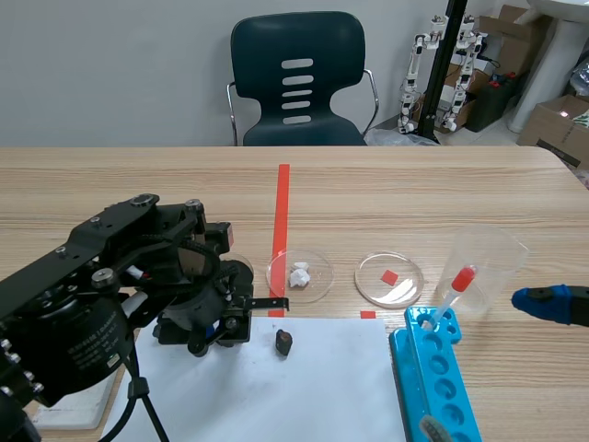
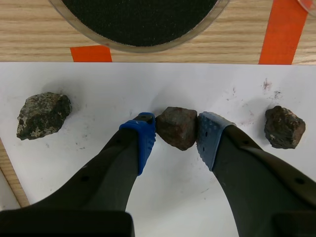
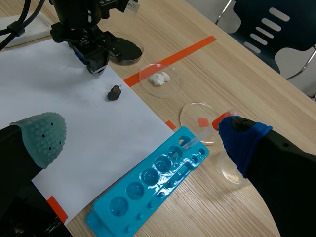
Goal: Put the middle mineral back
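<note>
On the white paper [image 2: 163, 197] lie three minerals in a row. The middle one, a reddish-brown mineral [image 2: 178, 129], rests on the sheet with my left gripper [image 2: 176, 124] shut on it, a blue pad pressed to each side. A speckled grey mineral [image 2: 42, 115] lies to one side of it and a dark brown mineral [image 2: 283, 127] to the other. In the scene view the left gripper [image 1: 208, 339] stands low at the paper's far edge, with the dark mineral [image 1: 284, 343] just right of it. My right gripper [image 3: 140, 131] hangs open over the table's right side, holding nothing.
A dish of black sand [image 2: 140, 19] sits just ahead of the left gripper. Further right stand a dish with white bits [image 1: 300, 274], a dish with a red square [image 1: 389, 279], a clear beaker [image 1: 485, 265] and a blue rack [image 1: 437, 378] holding a red-capped dropper [image 1: 456, 287].
</note>
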Available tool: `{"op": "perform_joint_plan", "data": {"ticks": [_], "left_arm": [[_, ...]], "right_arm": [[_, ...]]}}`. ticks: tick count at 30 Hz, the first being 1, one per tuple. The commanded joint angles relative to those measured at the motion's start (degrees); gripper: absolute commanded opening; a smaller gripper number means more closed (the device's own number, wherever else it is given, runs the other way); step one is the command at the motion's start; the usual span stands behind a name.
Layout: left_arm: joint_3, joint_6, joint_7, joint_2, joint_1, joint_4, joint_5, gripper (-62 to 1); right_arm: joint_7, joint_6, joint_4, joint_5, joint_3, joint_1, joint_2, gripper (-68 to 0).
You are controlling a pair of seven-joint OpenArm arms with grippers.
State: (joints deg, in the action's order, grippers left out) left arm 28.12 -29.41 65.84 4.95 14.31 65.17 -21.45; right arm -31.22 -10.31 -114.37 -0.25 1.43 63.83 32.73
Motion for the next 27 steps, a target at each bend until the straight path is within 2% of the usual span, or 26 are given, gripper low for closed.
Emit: {"op": "perform_joint_plan", "data": {"ticks": [1,7,9,23,27], "left_arm": [[0.15,-0.09,0.26,-0.15,1.09,0.76,0.26,-49.8],[0.15,-0.09,0.22,-0.15,1.09,0.76,0.26,-49.6],[0.15,-0.09,0.2,-0.15,1.09,0.76,0.26,-46.4],[0.15,-0.04,-0.07,-0.11,1.09,0.79,0.26,-8.1],[0.15,-0.02,-0.02,0.04,0.92,1.25,0.22,0.1]], "right_arm": [[-0.7,0.02,-0.55,0.44,0.5,-0.17,0.26,-2.0],[-0.7,0.02,-0.55,0.44,0.5,-0.17,0.26,-2.0],[-0.7,0.02,-0.55,0.44,0.5,-0.17,0.26,-2.0],[-0.7,0.02,-0.55,0.44,0.5,-0.17,0.26,-2.0],[-0.7,0.02,-0.55,0.44,0.5,-0.17,0.26,-2.0]]}}
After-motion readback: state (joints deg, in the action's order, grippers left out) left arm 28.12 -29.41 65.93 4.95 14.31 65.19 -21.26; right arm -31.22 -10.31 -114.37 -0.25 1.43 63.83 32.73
